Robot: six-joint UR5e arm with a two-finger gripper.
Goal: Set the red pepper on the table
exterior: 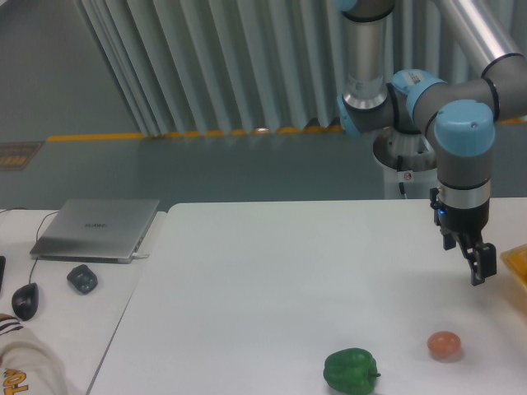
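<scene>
The red pepper does not show in this view. My gripper (468,262) hangs over the right part of the white table (272,271), well above its top and just left of a yellow object (515,265) at the right edge. Its dark fingers (478,270) point downward and stand apart, with nothing between them. A green bell pepper (351,370) lies near the table's front edge. To its right lies a small orange-pink round fruit (445,345), below and a little left of the gripper.
An adjoining white desk on the left carries a closed laptop (97,229), a dark mouse (25,300) and a small dark object (81,279). The arm's base (403,156) stands behind the table at the right. The yellow object is cut off by the frame.
</scene>
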